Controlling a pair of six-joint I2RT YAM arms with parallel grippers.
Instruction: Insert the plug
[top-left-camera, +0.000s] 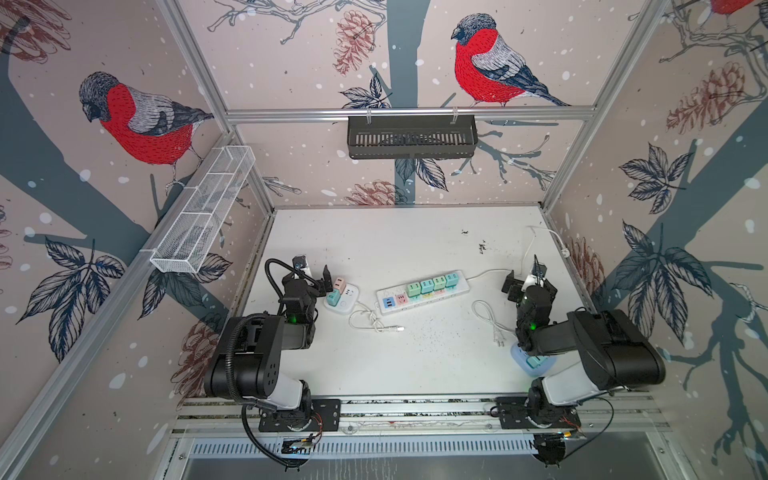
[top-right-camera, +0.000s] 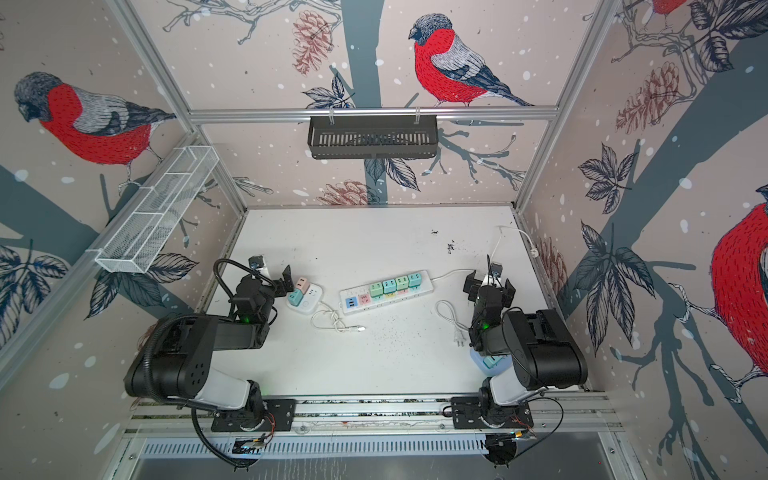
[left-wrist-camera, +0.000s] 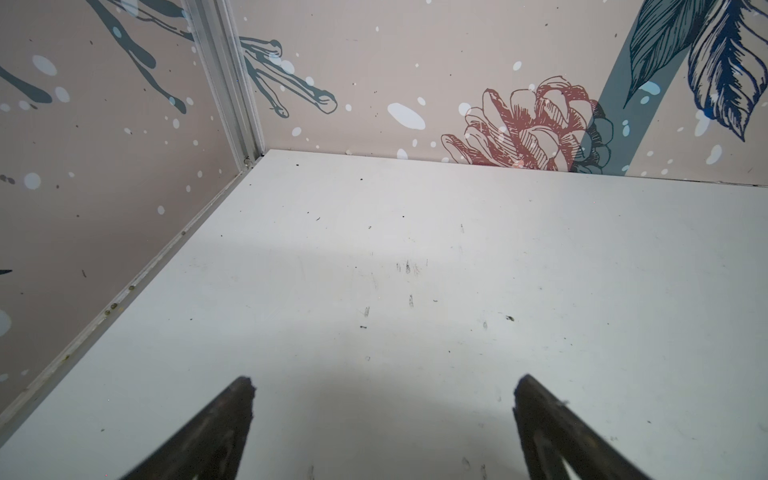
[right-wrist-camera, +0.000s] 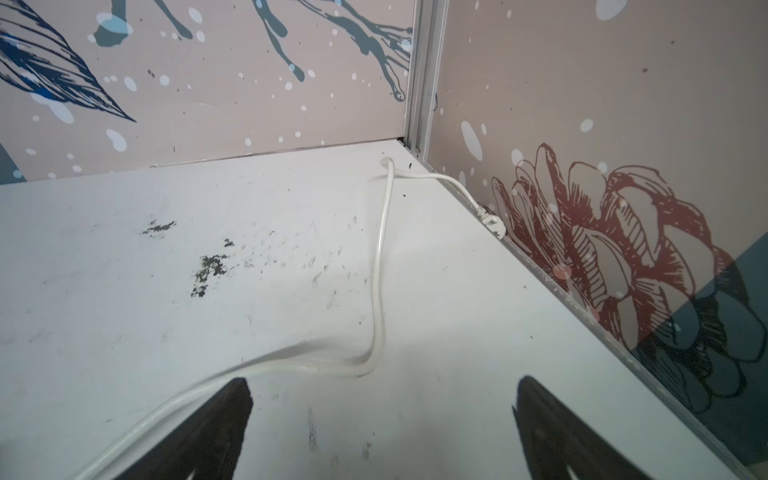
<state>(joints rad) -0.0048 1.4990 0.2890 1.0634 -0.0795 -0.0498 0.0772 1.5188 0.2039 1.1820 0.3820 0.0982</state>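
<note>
- Evidently nothing is started: left claw (left-wrist-camera: 384, 380) and right claw (right-wrist-camera: 384, 381) both gape wide, empty, over the bench (top-left-camera: 415, 245).
- The loose white plug (top-left-camera: 498, 338) lies near-right beside the right arm (top-left-camera: 598, 349), apart from the power strip (top-left-camera: 422, 291).
- Next, I judge, the right claw must swing back onto that plug.
- Free sockets are hard to make out; a pale blue item (top-left-camera: 521, 361) sits half hidden under that arm.

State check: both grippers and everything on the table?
left gripper: open, empty
right gripper: open, empty
power strip: flat on table, four green adapters plugged in
strip's own plug: unplugged, at table edge
two-prong plug: loose, not inserted
small hub: pink adapter and teal adapter plugged in
</note>
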